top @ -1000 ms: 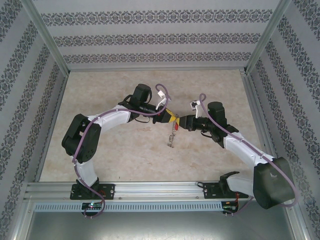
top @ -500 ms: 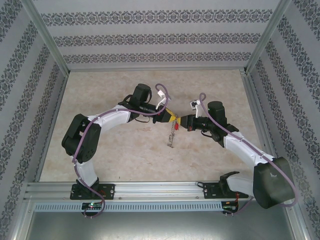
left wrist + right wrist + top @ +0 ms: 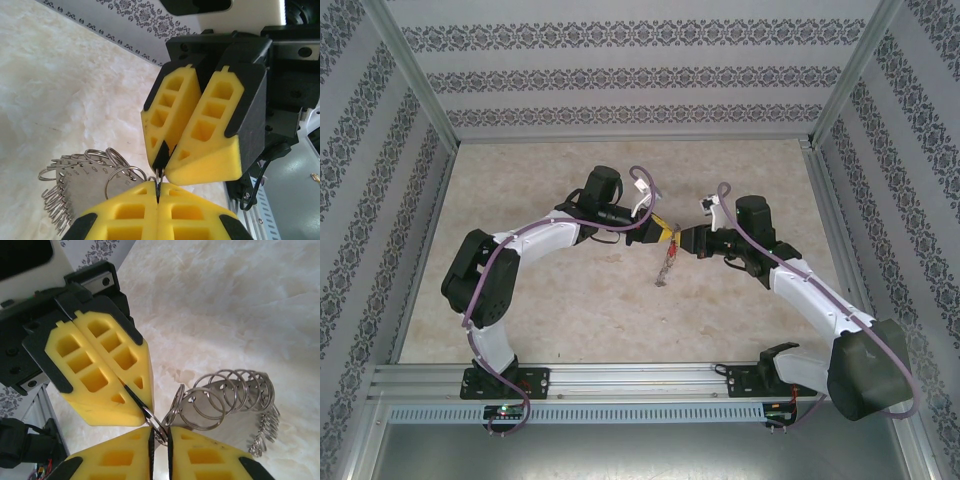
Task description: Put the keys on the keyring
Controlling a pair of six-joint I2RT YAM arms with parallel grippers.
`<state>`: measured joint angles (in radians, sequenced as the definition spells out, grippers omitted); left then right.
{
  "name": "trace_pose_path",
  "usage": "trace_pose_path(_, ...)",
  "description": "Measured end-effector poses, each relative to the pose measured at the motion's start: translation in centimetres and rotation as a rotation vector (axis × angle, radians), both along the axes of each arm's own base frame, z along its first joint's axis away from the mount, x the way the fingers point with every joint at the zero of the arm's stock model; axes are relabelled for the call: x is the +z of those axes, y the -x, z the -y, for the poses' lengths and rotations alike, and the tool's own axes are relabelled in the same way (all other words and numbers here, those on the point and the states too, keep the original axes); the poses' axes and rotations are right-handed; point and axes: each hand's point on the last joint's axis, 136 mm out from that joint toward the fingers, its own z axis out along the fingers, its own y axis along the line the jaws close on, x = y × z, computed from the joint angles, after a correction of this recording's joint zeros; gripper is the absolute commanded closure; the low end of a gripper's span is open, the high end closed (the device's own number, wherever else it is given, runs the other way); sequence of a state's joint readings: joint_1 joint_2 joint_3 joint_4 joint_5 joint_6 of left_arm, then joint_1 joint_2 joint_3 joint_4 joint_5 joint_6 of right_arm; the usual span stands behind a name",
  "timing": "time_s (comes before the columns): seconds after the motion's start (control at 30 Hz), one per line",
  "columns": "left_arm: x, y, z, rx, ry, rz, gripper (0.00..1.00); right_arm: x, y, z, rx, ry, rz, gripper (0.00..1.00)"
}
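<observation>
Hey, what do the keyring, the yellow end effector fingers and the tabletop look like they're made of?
Keyring: metal, bright silver-grey; its thin wire loops glint.
End effector fingers: matte yellow plastic, likely moulded or printed, going by the hollow square pockets.
Tabletop: pale cream, marbled, with a slight sheen; it could be stone or a printed laminate, and the look does not settle which.

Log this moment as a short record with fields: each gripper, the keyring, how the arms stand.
left gripper: shut, pinching one wire loop of the keyring
right gripper: tip to tip with the left gripper, fingers nearly together with a loop of the same edge between them
keyring: hangs below both grippers, small loops fanned out above the table
arms: meet over mid-table, grippers facing each other
</observation>
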<state>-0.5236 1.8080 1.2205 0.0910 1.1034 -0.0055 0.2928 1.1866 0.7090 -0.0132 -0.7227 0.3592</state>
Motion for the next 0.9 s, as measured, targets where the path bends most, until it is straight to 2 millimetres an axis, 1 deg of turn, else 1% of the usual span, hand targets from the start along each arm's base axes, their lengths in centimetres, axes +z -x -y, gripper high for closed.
trace_pose_path(0.13, -0.2, 0.1, 0.0, 0.0, -0.002, -0.004, 1.0, 0.4, -0.2, -0.1, -0.001, -0.004, 0.012, 0.81)
trace_pose_path(0.4, -0.2, 0.1, 0.0, 0.0, -0.003, -0.005, 1.0, 0.2, -0.6, -0.2, -0.002, -0.002, 0.01, 0.8)
trace_pose_path(0.63, -0.3, 0.1, -0.1, 0.0, -0.004, -0.007, 1.0, 0.0, -0.4, -0.6, 0.011, -0.001, 0.006, 0.79)
trace_pose_path(0.67, -0.3, 0.1, -0.1, 0.0, -0.004, -0.007, 1.0, -0.1, -0.4, -0.6, 0.011, -0.001, 0.007, 0.8)
trace_pose_path(0.8, -0.5, 0.1, -0.1, 0.003, -0.008, -0.01, 1.0, -0.5, -0.2, -0.5, 0.012, 0.0, 0.001, 0.88)
trace_pose_path(0.9, -0.6, 0.0, -0.1, 0.011, -0.013, -0.012, 1.0, -0.7, 0.0, -0.5, 0.016, -0.001, 0.001, 0.98)
